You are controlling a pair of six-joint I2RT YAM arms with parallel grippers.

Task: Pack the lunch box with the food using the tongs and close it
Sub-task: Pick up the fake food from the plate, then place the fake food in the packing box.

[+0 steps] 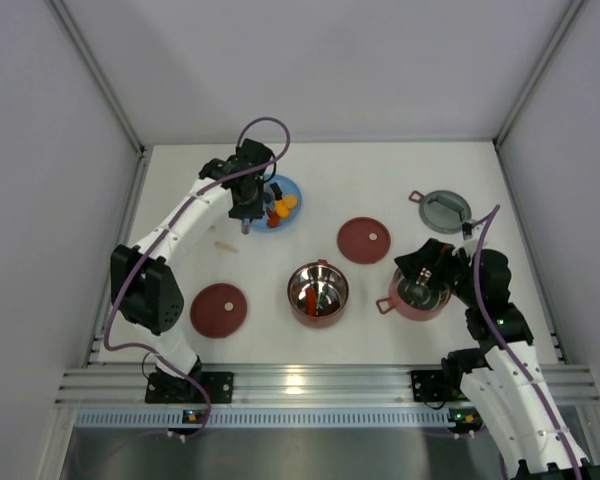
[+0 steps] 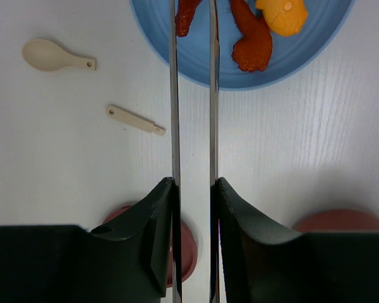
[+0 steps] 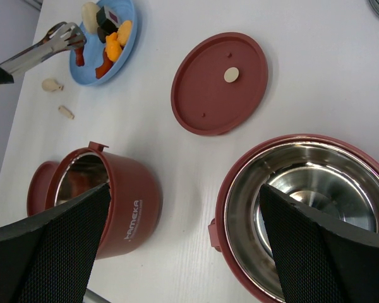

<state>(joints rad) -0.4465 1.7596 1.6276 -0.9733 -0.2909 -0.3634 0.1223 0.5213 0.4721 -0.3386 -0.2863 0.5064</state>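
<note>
Over blue plate (image 2: 303,57): left tool (image 2: 194,184) pinched on tongs (image 2: 174,113), long axis pointing at red food piece (image 2: 186,16) between tips; right tool (image 3: 184,189) gaping, empty.

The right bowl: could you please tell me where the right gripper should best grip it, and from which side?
Likely the rim, from straight above: the right bowl stands upright and open, and looks wider than the open right gripper, so one finger inside the steel, one outside the red wall, pinches the thin edge.
</note>
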